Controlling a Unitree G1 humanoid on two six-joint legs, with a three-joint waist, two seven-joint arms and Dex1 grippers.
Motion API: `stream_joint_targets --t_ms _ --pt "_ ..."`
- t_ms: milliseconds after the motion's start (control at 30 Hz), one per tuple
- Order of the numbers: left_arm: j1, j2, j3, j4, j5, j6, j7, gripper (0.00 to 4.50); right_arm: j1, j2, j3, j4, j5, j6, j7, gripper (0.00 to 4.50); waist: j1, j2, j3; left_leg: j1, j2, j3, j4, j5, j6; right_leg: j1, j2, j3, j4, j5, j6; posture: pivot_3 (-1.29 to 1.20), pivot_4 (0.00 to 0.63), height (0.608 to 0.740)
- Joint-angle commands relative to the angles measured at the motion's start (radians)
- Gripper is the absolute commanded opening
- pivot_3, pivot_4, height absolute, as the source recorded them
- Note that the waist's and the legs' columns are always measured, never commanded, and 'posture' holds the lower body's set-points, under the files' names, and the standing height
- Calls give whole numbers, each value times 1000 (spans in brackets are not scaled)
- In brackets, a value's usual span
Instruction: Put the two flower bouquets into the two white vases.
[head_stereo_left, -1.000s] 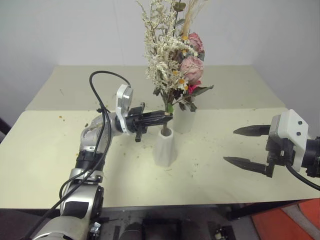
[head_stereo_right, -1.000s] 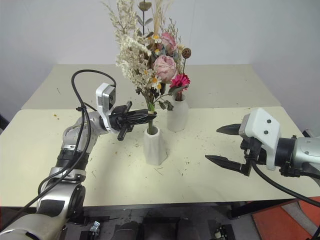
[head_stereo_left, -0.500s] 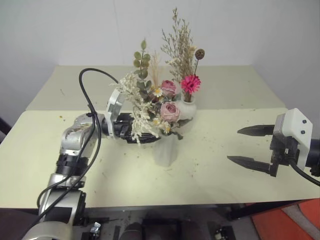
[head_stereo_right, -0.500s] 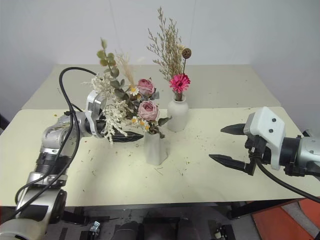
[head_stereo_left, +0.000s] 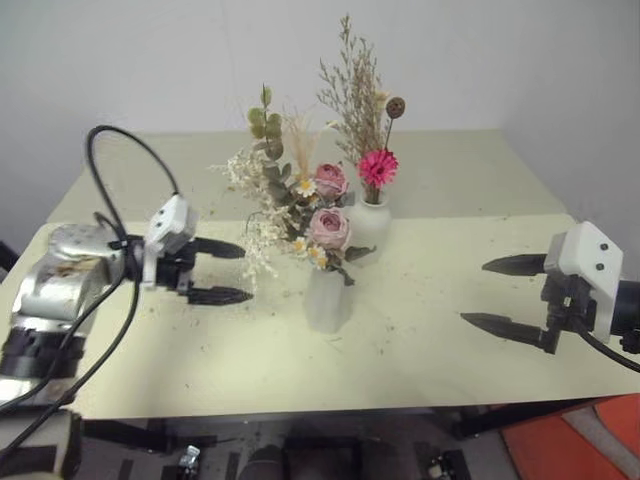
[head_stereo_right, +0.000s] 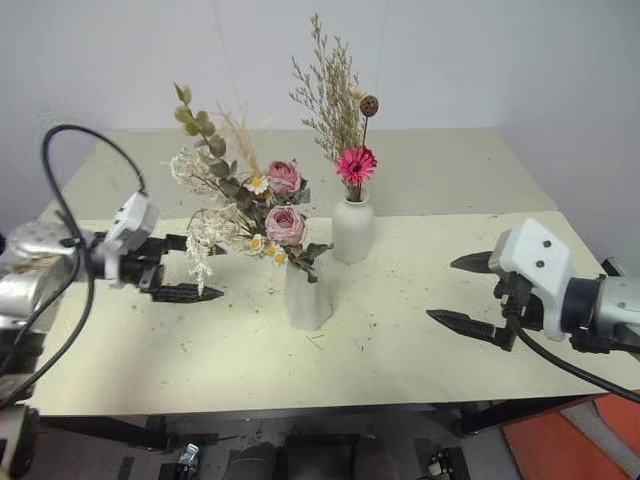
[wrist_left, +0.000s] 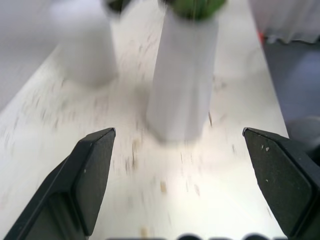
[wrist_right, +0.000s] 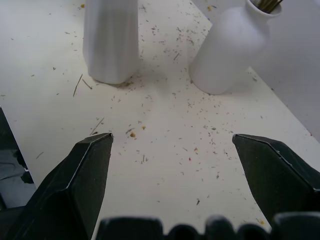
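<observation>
The bushier bouquet with dusty-pink roses stands in the tapered white vase near the table's middle. Behind it, the slim bouquet with a bright pink flower stands in the rounded white vase. My left gripper hangs open to the left of the tapered vase, clear of the flowers, its fingers pointing at the vase. My right gripper is open over the table's right side, holding nothing; its wrist view shows both vases ahead.
The cream table is strewn with small dried flower crumbs. Its front edge runs nearer to me than both grippers. A second table surface extends behind the vases to a white wall.
My left gripper let go of the bushier bouquet's stems and drew away to the left, open. The bouquet dropped down into the tapered vase. The right gripper stayed put.
</observation>
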Motion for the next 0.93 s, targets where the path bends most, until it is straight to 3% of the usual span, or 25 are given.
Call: stream_joint_targets --t_ms 33,100,267,367,433,700,933 --pt "29 62 234 -73 -129 45 34 4450 11 29 -116 25 2 -72 31 4500 4 -1 0 0 0 0 0 0 0 0 0 0 0 0 0 0 150 740" --pt "55 90 341 -95 -188 85 53 4450 16 63 -150 59 -13 -144 43 4500 4 -1 -1 0 0 0 0 0 0 0 0 -1 -1 -1 1 0 150 740" --pt "118 184 524 -119 -270 156 57 4450 30 22 -202 184 -56 -221 128 4500 2 -1 -1 1 0 1 0 0 0 1 -1 0 0 -1 1 0 150 740" --pt "237 251 540 -151 -184 103 23 4450 -2 -1 -191 272 -67 -256 146 4500 1 -1 -1 4 0 2 -1 0 0 2 0 0 0 -1 1 0 150 740" --pt "272 255 562 -158 -205 111 22 4450 -3 -30 -172 309 -86 -271 169 4500 1 1 -2 5 1 4 -1 0 0 3 0 2 0 -2 1 0 150 740" --pt "319 214 577 -173 -219 73 60 4450 3 -60 -176 322 -81 -264 213 4500 2 1 -2 5 3 6 -1 0 0 1 1 3 0 -2 0 0 150 740" --pt "275 211 513 -141 -217 36 61 4450 84 -26 -261 261 -75 -258 255 4500 2 1 -2 5 3 6 -1 0 0 1 1 3 0 -2 0 0 150 740"
